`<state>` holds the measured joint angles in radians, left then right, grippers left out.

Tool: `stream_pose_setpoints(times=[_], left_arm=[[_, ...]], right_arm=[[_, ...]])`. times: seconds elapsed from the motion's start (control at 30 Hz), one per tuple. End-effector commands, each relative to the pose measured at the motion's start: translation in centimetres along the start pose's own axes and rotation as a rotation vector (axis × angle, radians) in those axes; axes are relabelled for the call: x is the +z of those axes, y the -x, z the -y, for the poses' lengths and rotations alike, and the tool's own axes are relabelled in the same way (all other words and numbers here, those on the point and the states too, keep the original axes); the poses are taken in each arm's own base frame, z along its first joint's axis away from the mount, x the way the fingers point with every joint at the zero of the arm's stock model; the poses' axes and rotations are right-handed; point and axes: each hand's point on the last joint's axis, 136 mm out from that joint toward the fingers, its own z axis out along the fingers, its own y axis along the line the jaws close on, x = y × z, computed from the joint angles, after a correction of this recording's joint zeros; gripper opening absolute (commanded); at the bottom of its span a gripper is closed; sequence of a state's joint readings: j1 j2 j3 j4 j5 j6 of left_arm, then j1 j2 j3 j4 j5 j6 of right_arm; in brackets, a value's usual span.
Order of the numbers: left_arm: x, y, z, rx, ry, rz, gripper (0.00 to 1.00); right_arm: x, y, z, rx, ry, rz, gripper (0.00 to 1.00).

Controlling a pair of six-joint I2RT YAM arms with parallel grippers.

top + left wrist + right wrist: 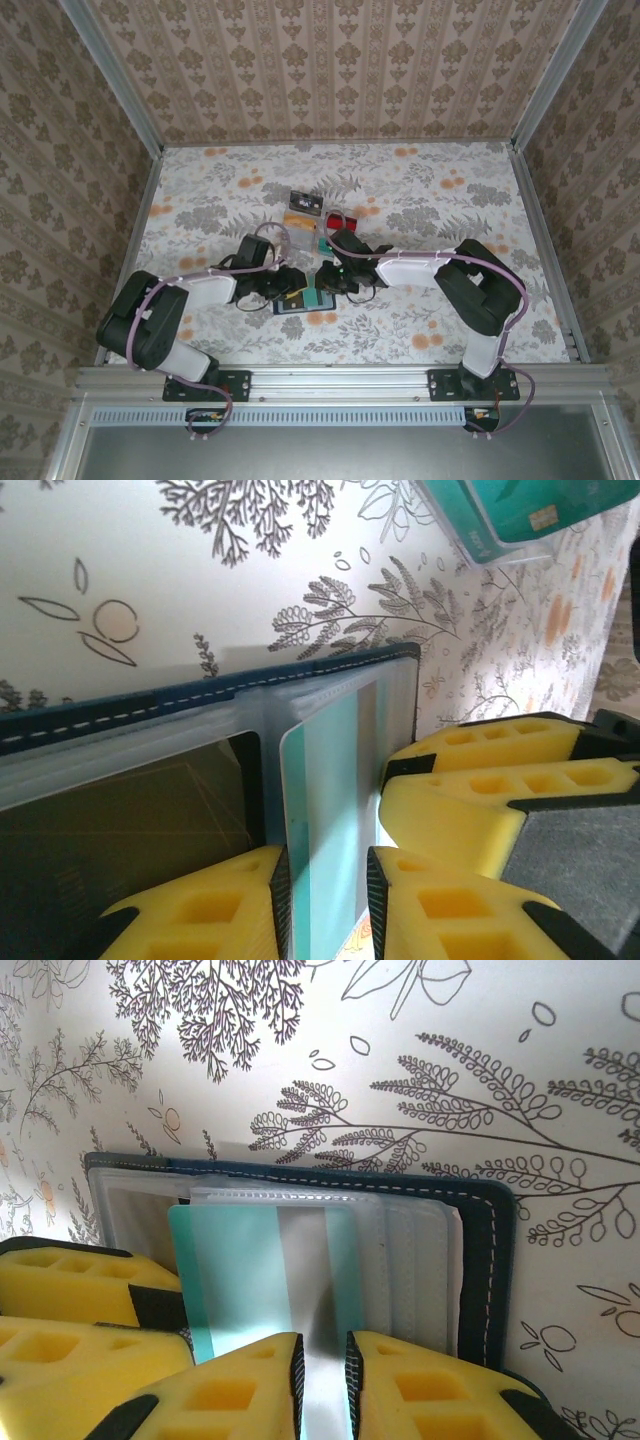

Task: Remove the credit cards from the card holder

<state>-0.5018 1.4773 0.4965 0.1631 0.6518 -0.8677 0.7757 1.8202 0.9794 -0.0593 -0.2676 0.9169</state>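
Right wrist | teal-and-white credit card [240,1270] partly out of card holder [485,1260] on worktop [400,1060] | long axis runs toward right pincer [322,1350], which straddles its free end, jaws narrowly parted, grip unclear | left pincer [328,860] likewise, alongside.

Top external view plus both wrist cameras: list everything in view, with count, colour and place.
small folding fabric card holder: one, navy-blue, open, near table edge between the arms
striped plastic card: one, teal-and-white, partly out of the holder's clear pocket
loose plastic cards: at least four, black, orange-striped, red, teal, mid-table beyond the holder
floral tablecloth: one, grey-and-orange on white
patterned walls: beige, three sides
left gripper: yellow jaws narrowly apart over the striped card
right gripper: likewise
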Motion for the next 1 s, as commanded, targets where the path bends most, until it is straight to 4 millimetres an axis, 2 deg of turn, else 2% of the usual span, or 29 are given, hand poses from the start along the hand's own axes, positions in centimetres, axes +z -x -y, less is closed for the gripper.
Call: stream_pose_setpoints(times=[0.0,0.17,0.7,0.8,0.83,0.97], left_arm=[[-0.3,0.2,2.7,0.046,-0.133,-0.008,0.27],[-0.3,0.3,2.9,0.045,-0.144,-0.011,0.23],[-0.9,0.4,1.3,0.025,-0.076,0.001,0.03],[-1.0,-0.1,0.8,0.021,-0.056,-0.023,0.02],[-1.5,0.4,0.1,-0.001,-0.047,-0.009,0.01],[-2.6,0.3,-0.6,-0.015,-0.025,0.0,0.0]], right_arm=[[1.2,-2.1,4.3,0.044,-0.145,-0.067,0.24],[1.3,-2.2,4.5,0.046,-0.149,-0.069,0.24],[1.0,-2.1,5.5,0.048,-0.196,-0.051,0.24],[0.8,-2.0,5.7,0.049,-0.2,-0.03,0.22],[0.7,-1.8,5.7,0.051,-0.192,-0.017,0.22],[0.0,-0.9,4.3,0.028,-0.143,0.025,0.22]])
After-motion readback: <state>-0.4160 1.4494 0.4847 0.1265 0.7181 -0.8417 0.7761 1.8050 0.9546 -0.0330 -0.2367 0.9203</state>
